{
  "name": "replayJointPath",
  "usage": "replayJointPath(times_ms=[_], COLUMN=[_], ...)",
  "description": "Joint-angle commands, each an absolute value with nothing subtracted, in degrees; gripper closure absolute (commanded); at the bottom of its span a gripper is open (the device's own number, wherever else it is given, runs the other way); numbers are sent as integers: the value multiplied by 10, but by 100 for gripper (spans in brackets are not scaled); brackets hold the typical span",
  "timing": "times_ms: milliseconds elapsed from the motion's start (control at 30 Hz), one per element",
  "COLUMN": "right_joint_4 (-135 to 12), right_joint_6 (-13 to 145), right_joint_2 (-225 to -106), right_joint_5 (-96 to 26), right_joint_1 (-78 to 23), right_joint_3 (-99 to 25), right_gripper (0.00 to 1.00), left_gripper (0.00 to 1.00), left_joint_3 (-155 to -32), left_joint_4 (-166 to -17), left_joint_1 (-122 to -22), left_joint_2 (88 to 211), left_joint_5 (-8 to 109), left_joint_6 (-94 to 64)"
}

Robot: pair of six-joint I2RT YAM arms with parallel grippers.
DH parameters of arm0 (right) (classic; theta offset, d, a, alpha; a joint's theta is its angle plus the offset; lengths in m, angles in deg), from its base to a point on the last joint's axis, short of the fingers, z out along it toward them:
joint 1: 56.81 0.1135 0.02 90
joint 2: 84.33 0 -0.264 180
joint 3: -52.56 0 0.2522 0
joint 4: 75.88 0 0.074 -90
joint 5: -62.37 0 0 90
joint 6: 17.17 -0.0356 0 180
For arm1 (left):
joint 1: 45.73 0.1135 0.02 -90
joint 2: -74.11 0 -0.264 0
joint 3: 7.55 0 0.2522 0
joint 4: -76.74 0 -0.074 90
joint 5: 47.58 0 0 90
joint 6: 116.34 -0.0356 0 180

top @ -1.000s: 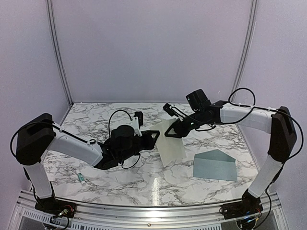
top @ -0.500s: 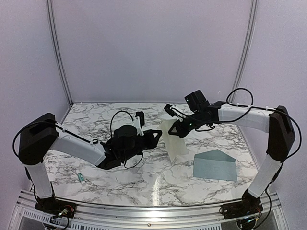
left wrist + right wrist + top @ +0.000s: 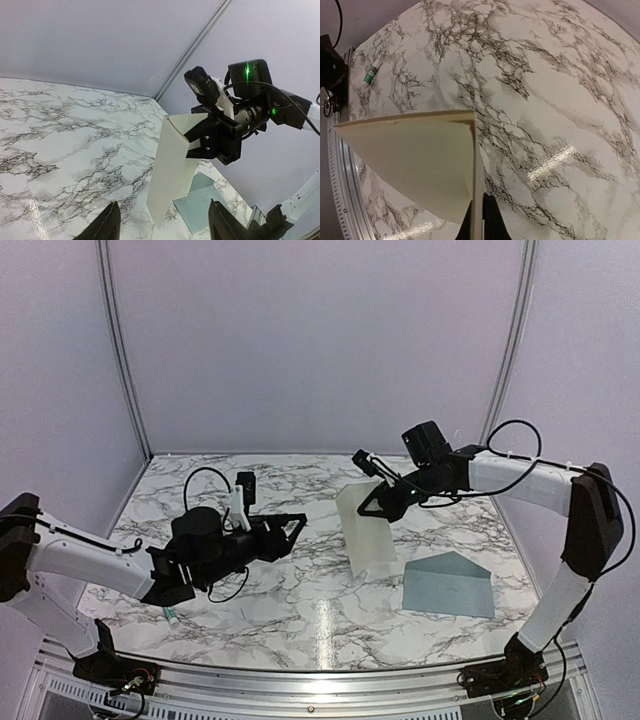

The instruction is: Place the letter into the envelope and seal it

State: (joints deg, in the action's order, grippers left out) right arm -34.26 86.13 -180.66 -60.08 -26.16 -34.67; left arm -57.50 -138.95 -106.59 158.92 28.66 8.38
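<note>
Marble desk (image 3: pixel 300 625): we're clamping the right claw (image 3: pixel 370 498) on the upright cream letter (image 3: pixel 366 538) at its top edge, holding the left claw (image 3: pixel 295 532) spread apart nearby, envelope (image 3: pixel 447 587) lying flat beside the letter.

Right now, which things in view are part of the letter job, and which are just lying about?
For the job:
- cream letter, folded, pinched in the right gripper
- blue-grey envelope, lying flat, flap open
- left gripper, open and empty

Lying about:
- small green-labelled tube, near left, untouched; maybe glue for the seal, cannot tell
</note>
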Motion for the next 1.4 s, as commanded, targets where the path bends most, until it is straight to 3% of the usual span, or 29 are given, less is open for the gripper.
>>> replayJointPath(times_ms=[0, 400, 567, 733, 967, 1033, 1067, 1233, 1367], right_joint_4=[-322, -344, -351, -354, -362, -362, -358, -344, -333], right_joint_6=[897, 843, 831, 829, 831, 836, 842, 867, 895], right_joint_2=[-1762, -1744, -1730, -1719, -1714, -1717, -1719, -1696, -1665], right_joint_5=[-689, -671, -670, -676, -672, -661, -657, -629, -605], right_joint_1=[-260, -254, -249, -239, -235, -235, -235, -246, -252], right_joint_3=[-374, -373, -367, -359, -341, -337, -338, -347, -348], right_gripper=[100, 99, 97, 97, 98, 98, 96, 64, 50], left_gripper=[37, 29, 31, 43, 77, 79, 79, 79, 79], left_joint_3=[-546, -698, -743, -773, -795, -795, -794, -788, -798], left_joint_4=[-1377, -1378, -1378, -1375, -1375, -1375, -1376, -1376, -1376], left_joint_1=[-1070, -1142, -1145, -1143, -1129, -1125, -1124, -1123, -1123], left_joint_2=[1556, 1712, 1761, 1791, 1817, 1825, 1827, 1832, 1840], left_joint_5=[282, 172, 160, 130, 148, 154, 155, 160, 171], left_joint_6=[20, -35, -16, 2, 14, 28, 32, 37, 22])
